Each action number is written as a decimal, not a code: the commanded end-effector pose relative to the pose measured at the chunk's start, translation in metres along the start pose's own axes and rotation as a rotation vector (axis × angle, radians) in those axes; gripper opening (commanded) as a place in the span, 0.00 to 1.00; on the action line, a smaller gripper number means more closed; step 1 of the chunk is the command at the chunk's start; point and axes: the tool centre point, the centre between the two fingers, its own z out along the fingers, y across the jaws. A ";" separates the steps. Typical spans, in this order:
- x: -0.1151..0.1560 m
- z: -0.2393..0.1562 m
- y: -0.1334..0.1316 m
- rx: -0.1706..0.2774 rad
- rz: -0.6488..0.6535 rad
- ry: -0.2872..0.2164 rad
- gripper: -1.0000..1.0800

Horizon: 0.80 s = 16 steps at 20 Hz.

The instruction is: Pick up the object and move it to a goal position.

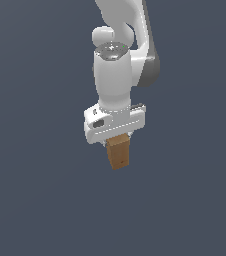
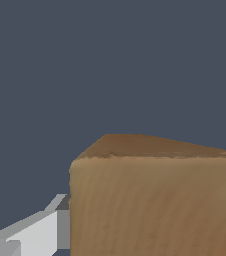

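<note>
The object, a small brown wood-textured block (image 1: 119,154), taller than wide, hangs tilted just under the white hand of my gripper (image 1: 118,142). The hand is wider than the block, and the block's upper end sits between the jaws, so the fingers barely show in the exterior view. In the wrist view the block (image 2: 155,200) fills the near corner very close to the camera. One white-grey finger (image 2: 40,232) lies against its side. The gripper is shut on the block. No surface shows touching the block.
A plain dark grey-blue background (image 1: 30,200) fills both views. The arm's white links (image 1: 115,70) rise straight above the gripper. No other object or marker is visible.
</note>
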 end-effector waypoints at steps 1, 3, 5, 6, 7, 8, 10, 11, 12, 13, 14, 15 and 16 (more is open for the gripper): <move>0.005 -0.022 0.011 -0.001 -0.033 0.041 0.00; 0.007 -0.035 0.019 0.001 -0.057 0.066 0.00; 0.008 -0.048 0.027 0.004 -0.081 0.089 0.00; 0.009 -0.054 0.031 0.006 -0.093 0.101 0.00; 0.010 -0.061 0.035 0.007 -0.105 0.113 0.00; 0.011 -0.067 0.039 0.009 -0.117 0.124 0.00; 0.012 -0.079 0.047 0.012 -0.141 0.147 0.00; 0.013 -0.086 0.050 0.013 -0.152 0.159 0.00; 0.013 -0.092 0.054 0.015 -0.164 0.170 0.00; 0.014 -0.098 0.058 0.016 -0.176 0.182 0.00; 0.014 -0.104 0.062 0.018 -0.187 0.194 0.00; 0.015 -0.110 0.066 0.020 -0.199 0.205 0.00; 0.015 -0.117 0.069 0.021 -0.211 0.217 0.00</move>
